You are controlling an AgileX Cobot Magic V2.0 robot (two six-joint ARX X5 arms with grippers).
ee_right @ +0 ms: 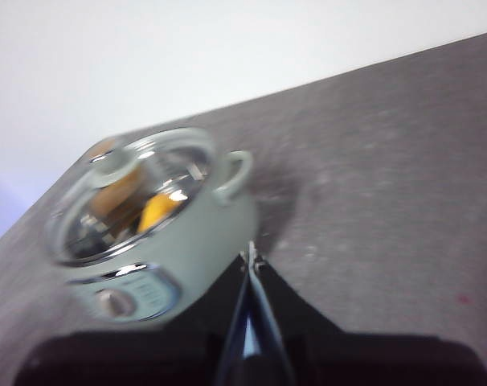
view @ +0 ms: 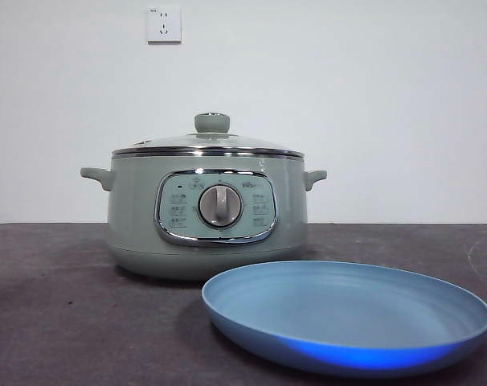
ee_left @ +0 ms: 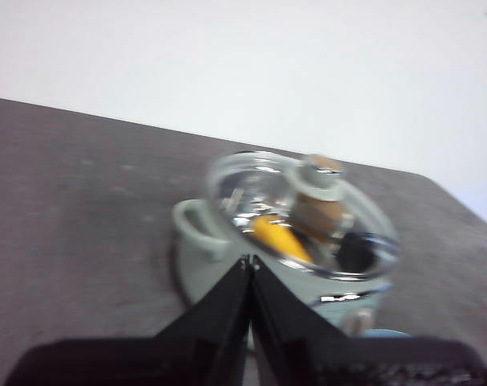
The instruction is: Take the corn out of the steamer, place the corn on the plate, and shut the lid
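Round sage-green steamer pot [view: 207, 221] w/ two small side handles, chrome-framed control panel and central silver dial, standing upright on the table. Clear glass lid [view: 207, 145], shiny steel rim, sage-green knob on top, seated flat on the pot rim. Yellow-orange corn cob [ee_left: 282, 238] lies inside the pot, seen through the glass in both wrist views; kernel rows too blurred to make out. Large shallow light-blue plate [view: 348, 322], smooth matte, raised rim, empty, at approx. 5 o'clock from the pot in the front view, just beside its base and nearer the camera.

Left gripper [ee_left: 251, 260]: black jaws pressed together tip to tip, holding nothing, above the table short of the pot. Right gripper [ee_right: 251, 261]: jaws likewise closed, empty, near the pot's handle side.

Surface: dark grey table [view: 59, 305], faintly mottled texture. Backdrop: plain white wall w/ white socket [view: 164, 24] at 12 o'clock above the pot.
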